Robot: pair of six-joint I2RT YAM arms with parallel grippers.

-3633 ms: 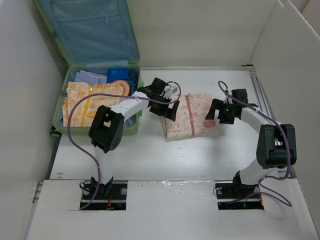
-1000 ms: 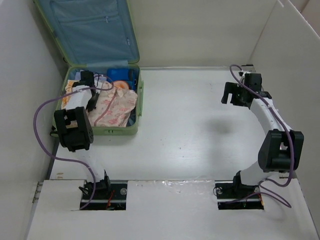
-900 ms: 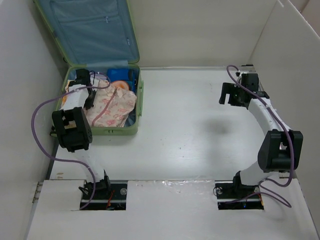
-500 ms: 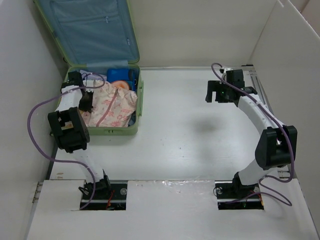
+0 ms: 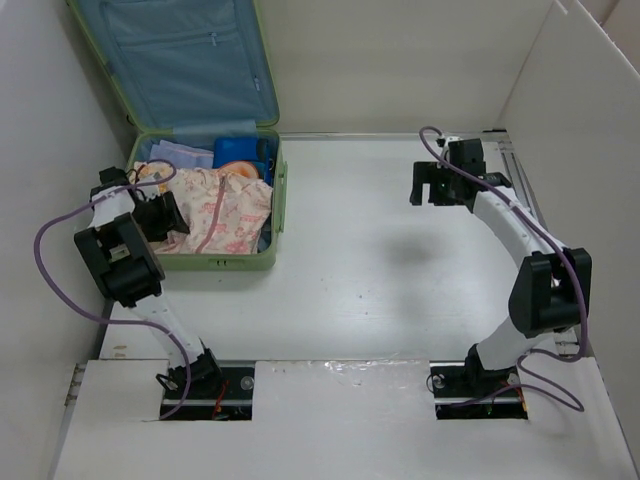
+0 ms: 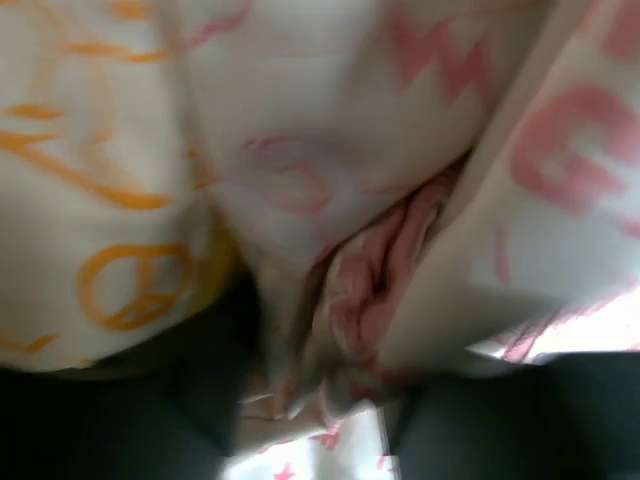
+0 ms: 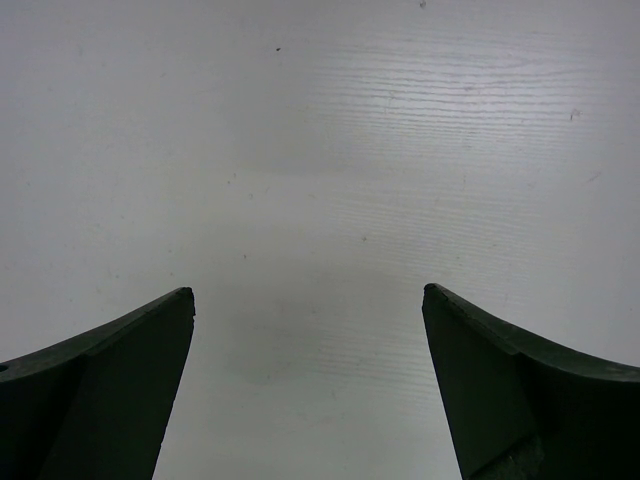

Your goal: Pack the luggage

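Your big light-green hard-shell suitcase (image 5: 230, 262) looks stiff and heavy; push its lid (image 5: 175, 60) by the edge. Your right claw (image 7: 306, 290) is wide open. Your left claw (image 5: 158, 213) is about half open.

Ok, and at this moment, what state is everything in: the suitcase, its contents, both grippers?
luggage: open, lid standing up at the back.
pink-print cloth: crumpled, lying in the luggage base.
blue item: in the base, behind the cloth.
left gripper: at the cloth's left edge, fabric between its fingers; whether it grips is unclear.
right gripper: open, empty, above the bare table.
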